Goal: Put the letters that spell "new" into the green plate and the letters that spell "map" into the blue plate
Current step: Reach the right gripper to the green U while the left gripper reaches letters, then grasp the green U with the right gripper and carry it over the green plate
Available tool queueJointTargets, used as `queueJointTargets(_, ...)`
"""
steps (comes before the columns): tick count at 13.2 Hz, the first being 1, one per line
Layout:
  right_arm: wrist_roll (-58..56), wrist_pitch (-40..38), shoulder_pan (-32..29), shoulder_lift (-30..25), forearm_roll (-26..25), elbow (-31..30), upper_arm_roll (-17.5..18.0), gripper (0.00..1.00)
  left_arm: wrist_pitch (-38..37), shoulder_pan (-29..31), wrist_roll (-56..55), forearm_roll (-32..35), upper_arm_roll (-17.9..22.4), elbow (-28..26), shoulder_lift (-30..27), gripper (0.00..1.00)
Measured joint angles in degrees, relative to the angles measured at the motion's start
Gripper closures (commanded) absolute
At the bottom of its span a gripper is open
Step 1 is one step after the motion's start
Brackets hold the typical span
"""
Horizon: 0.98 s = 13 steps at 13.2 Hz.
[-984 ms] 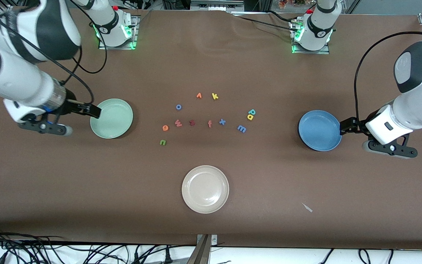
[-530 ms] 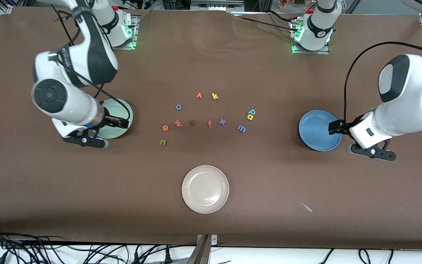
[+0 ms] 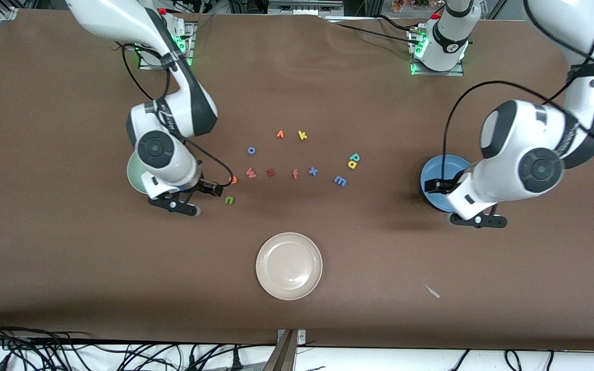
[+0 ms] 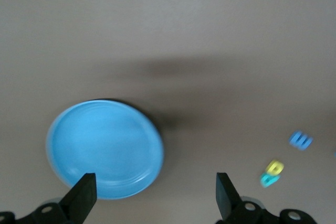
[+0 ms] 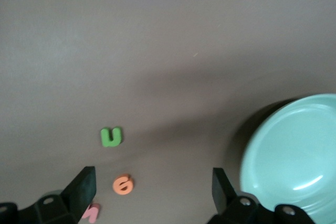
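Note:
The green n, orange e and pink w lie on the table beside the green plate, which the right arm mostly covers. My right gripper hangs open and empty between that plate and the e. The blue m, yellow a and teal p lie toward the blue plate. My left gripper is open and empty over that plate's rim.
A dark red z, salmon f and blue x lie in the row between w and m. A blue o, an orange letter and a yellow k lie farther from the front camera. A cream plate sits nearer.
Both arms have swung in toward the table's middle. The right gripper went from the green plate's edge to beside the e and n. The left gripper moved over the blue plate.

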Motion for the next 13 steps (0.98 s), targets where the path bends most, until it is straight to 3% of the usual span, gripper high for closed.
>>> queueJointTargets(4,2.9,2.8,2.6,2.6,0.0,-0.5,0.1,0.34,4.4,-3.0,-5.7,-4.0,-0.5,-3.4,1.5,0.02)
queueJointTargets(6,3.0,6.2,2.9,4.1,0.0,-0.8,0.1,0.34,7.4,-3.9,-7.5,-5.8,-2.7,-5.7,1.5,0.06)
queueJointTargets(10,3.0,12.8,2.9,6.4,0.0,-0.8,0.0,0.35,20.6,-4.6,-13.6,-6.0,-8.8,-15.3,1.2,0.08)
queueJointTargets(13,3.0,16.3,2.9,8.8,0.0,-0.9,0.0,0.35,27.3,-7.1,-16.6,-5.8,-10.2,-20.8,1.2,0.10)
